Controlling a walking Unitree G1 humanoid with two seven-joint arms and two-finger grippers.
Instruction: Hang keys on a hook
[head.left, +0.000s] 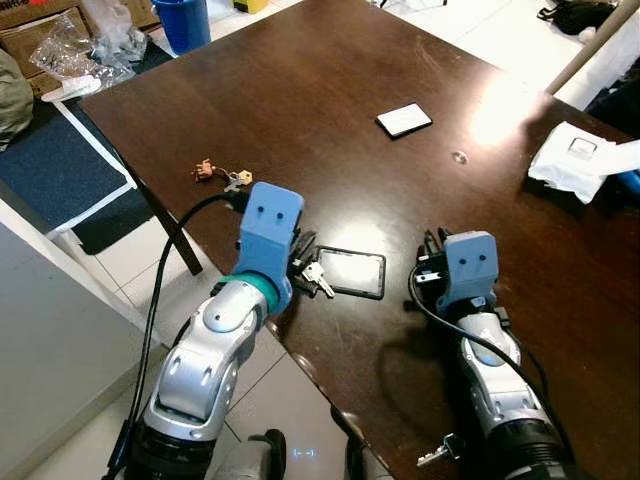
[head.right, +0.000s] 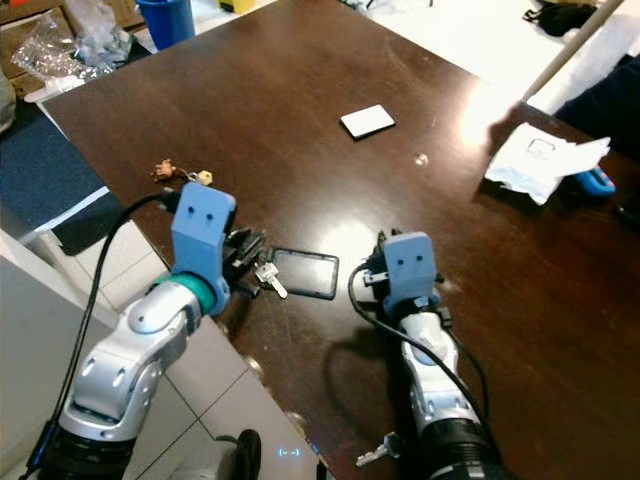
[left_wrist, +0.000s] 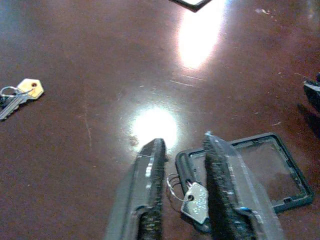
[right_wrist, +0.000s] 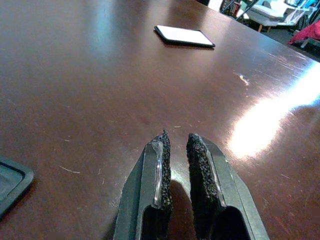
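A silver key on a wire ring (left_wrist: 194, 201) lies on the dark wooden table (head.left: 330, 90), against the corner of a flat black frame (head.left: 352, 272). My left gripper (left_wrist: 182, 144) is open and low over the table, with one finger on each side of that key. A second bunch of keys (head.left: 220, 175) with a brown tag and a yellowish key (left_wrist: 29, 88) lies near the table's left edge. My right gripper (right_wrist: 175, 137) rests just above the bare tabletop to the right of the frame, slightly open with nothing in it.
A white card (head.left: 403, 119) lies further back on the table and crumpled white paper (head.left: 575, 160) at the far right. Another small key (head.left: 437, 455) shows beside my right forearm. The table edge runs beneath my left arm, with tiled floor and a blue bin (head.left: 185, 20) beyond.
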